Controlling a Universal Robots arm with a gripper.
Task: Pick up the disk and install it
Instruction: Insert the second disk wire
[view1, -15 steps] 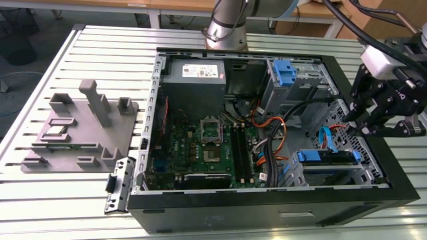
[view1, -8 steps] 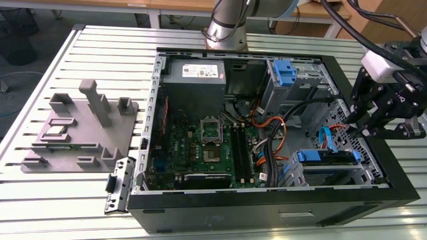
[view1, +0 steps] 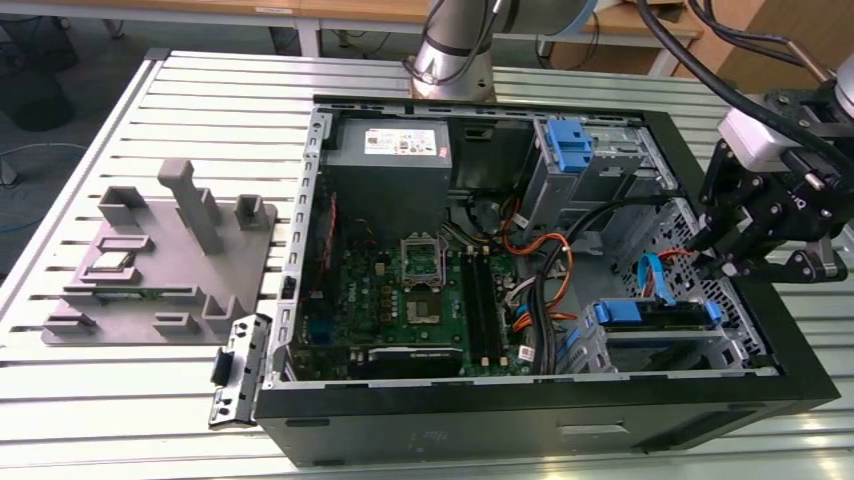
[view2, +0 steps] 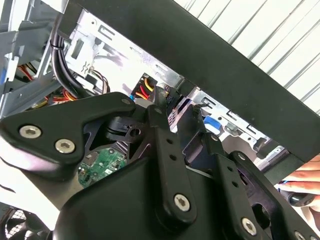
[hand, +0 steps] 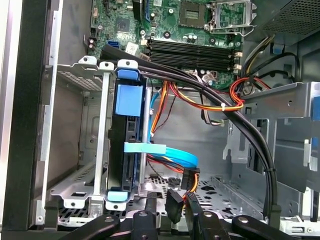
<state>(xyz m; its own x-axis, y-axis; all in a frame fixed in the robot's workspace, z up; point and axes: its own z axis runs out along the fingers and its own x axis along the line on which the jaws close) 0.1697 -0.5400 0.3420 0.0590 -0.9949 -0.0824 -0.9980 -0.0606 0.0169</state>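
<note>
Slatted metal tabletop (view1: 94, 420) carries one open black computer case (view1: 534, 430) lying on its side, and beside it, toward the exterior view's left, one grey plastic fixture (view1: 147, 270) with upright blocks. A wooden desk edge runs along the background.

The gripper (view1: 747, 262) hangs over the case's rim on the exterior view's right, above the drive bays. Its dark linkages fill the foreground of both wrist views, with the fingers (hand: 150, 202) reaching down toward loose cable plugs; whether they are parted or closed I cannot tell, and nothing is seen clamped between them. In the second wrist view a person's fingertips (view2: 300, 185) rest at the edge, near the case's outer wall.

Inside the case lies one green circuit board (view1: 400, 300), one grey power supply box (view1: 390, 145) with a white sticker in the far corner, and bundles of black, orange, red and blue cables (view1: 547, 265). One lone blue latch (view1: 569, 145) sits on the upper bay cage.

The disk (view1: 651, 312) sits in the lower metal drive cage (view1: 681, 350), close beneath the gripper, its blue rails showing at each end. In the first wrist view the disk (hand: 127, 150) stands edge-on between the cage's silver brackets, with a flat blue ribbon cable (hand: 165, 152) crossing just beside it.
</note>
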